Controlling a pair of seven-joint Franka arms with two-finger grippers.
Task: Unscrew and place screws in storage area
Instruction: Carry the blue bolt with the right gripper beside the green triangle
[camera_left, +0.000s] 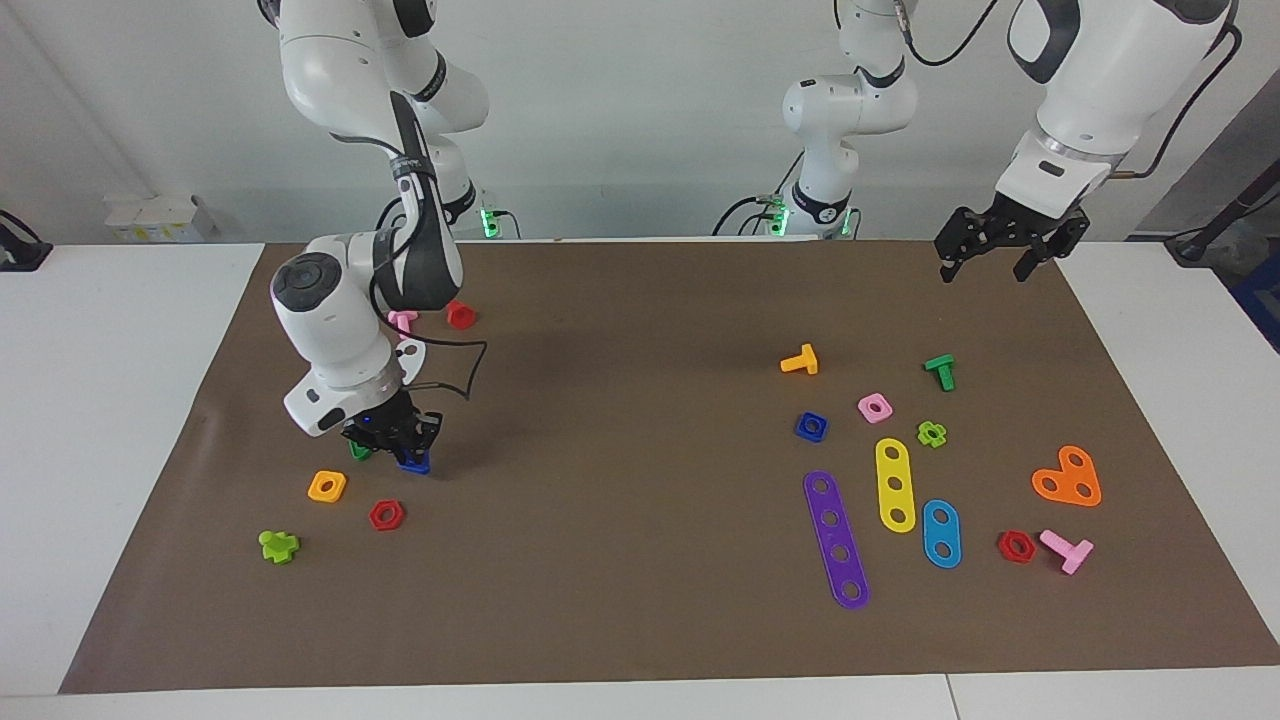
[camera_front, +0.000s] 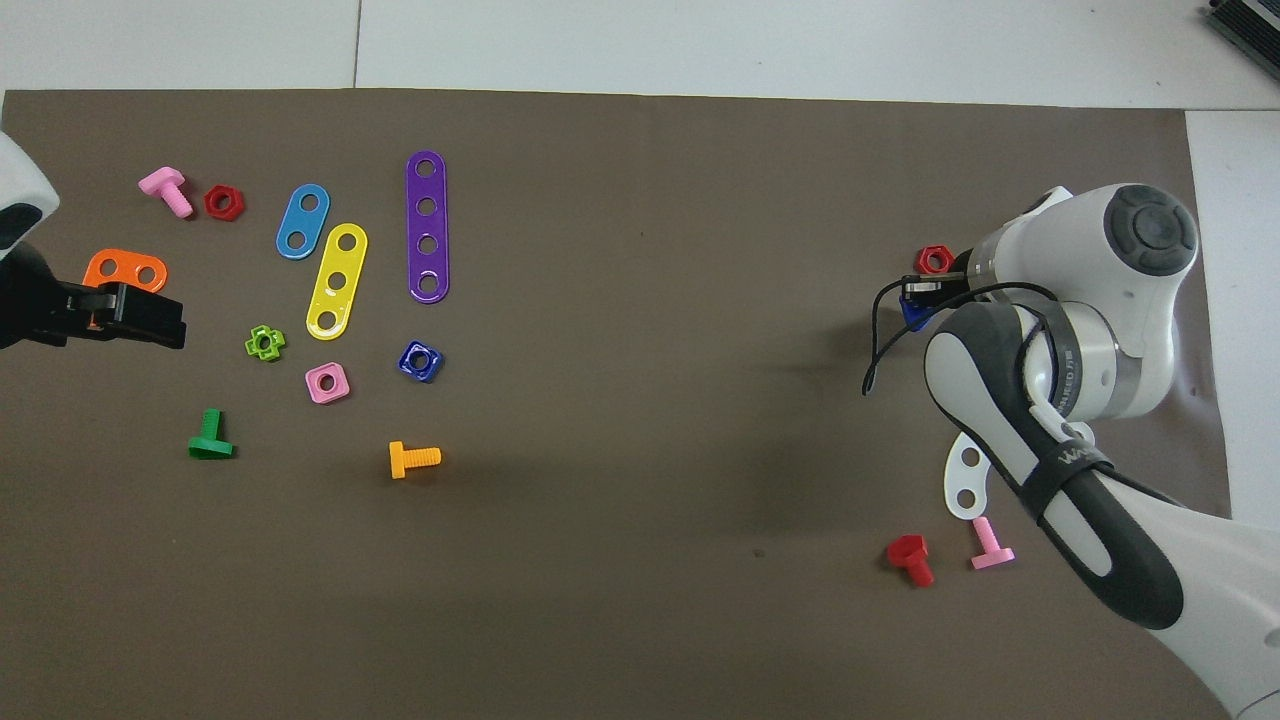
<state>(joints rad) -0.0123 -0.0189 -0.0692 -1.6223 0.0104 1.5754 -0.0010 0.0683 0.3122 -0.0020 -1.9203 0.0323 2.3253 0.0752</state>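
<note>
**Blue bolt held low over the mat's right-arm end**

The right gripper (camera_left: 405, 445) is clenched on the dark-blue bolt (camera_left: 413, 462), low over the brown mat (camera_left: 640, 600) beside a red hex nut (camera_left: 386, 515). The blue square nut (camera_left: 811, 427) lies toward the left arm's end. The left gripper (camera_left: 985, 258) waits released above the mat's corner.

Bolts first, seven: pink bolt (camera_left: 1067, 550), second pink bolt (camera_front: 990, 545), red bolt (camera_left: 460, 315), orange bolt (camera_left: 800, 360), green bolt (camera_left: 940, 372), lime bolt (camera_left: 278, 545), dark-blue bolt (camera_left: 412, 463). Nuts, seven too: red hex nut (camera_left: 386, 515), second red hex nut (camera_left: 1016, 546), orange nut (camera_left: 327, 486), green nut (camera_left: 357, 452), dark-blue nut (camera_left: 811, 427), pink nut (camera_left: 875, 407), lime nut (camera_left: 932, 433). Five flat holed plates (camera_left: 836, 540).
</note>
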